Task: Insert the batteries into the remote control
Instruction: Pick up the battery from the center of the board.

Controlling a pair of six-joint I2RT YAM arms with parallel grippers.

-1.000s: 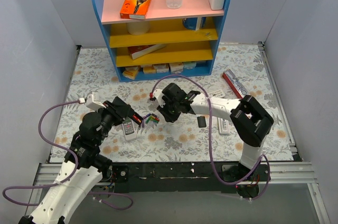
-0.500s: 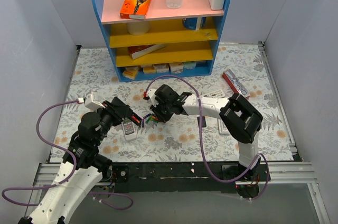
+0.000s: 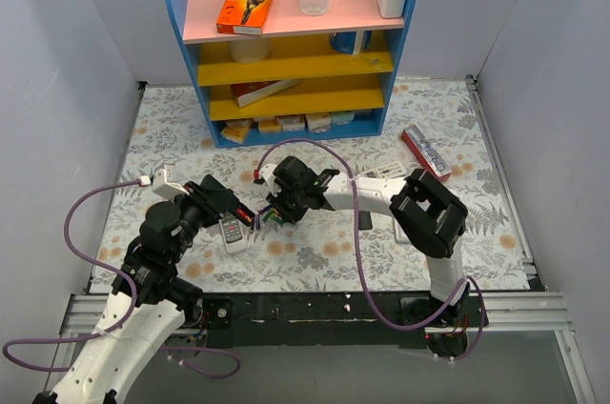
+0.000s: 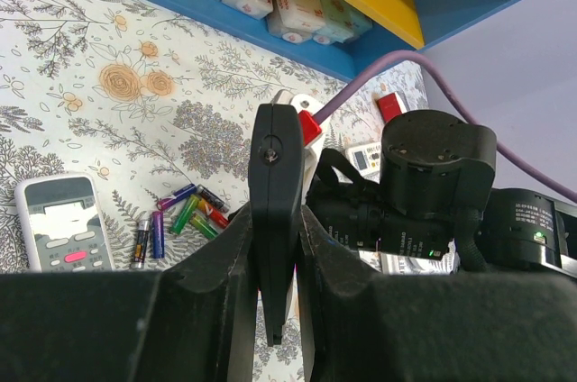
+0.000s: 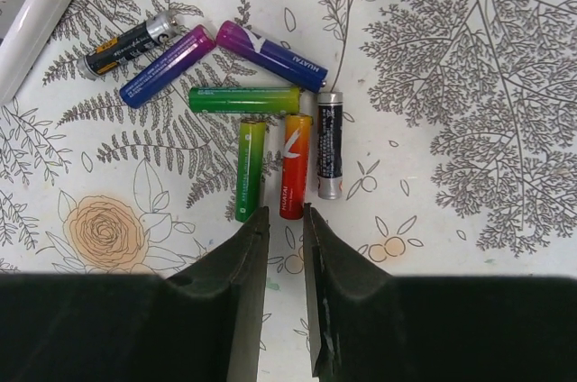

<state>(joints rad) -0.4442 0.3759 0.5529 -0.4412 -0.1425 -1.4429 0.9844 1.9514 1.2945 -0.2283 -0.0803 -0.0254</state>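
Looking at the left wrist view, we see the left gripper [image 4: 275, 242] clamped on the black remote control [image 4: 273, 157] at frame centre; in the right wrist view, the right gripper [image 5: 286, 220] hangs with jaws slightly apart and empty, just below 7 batteries [image 5: 243, 99] lying on the floral tablecloth [image 5: 451, 85].

Batteries [image 5: 243, 99] in green, red-orange, purple-blue and black-and-silver are pictured on a white tablecloth [image 5: 451, 67] printed with grey ferns and orange flowers. The remote control [image 4: 275, 193] is shown in plain black.
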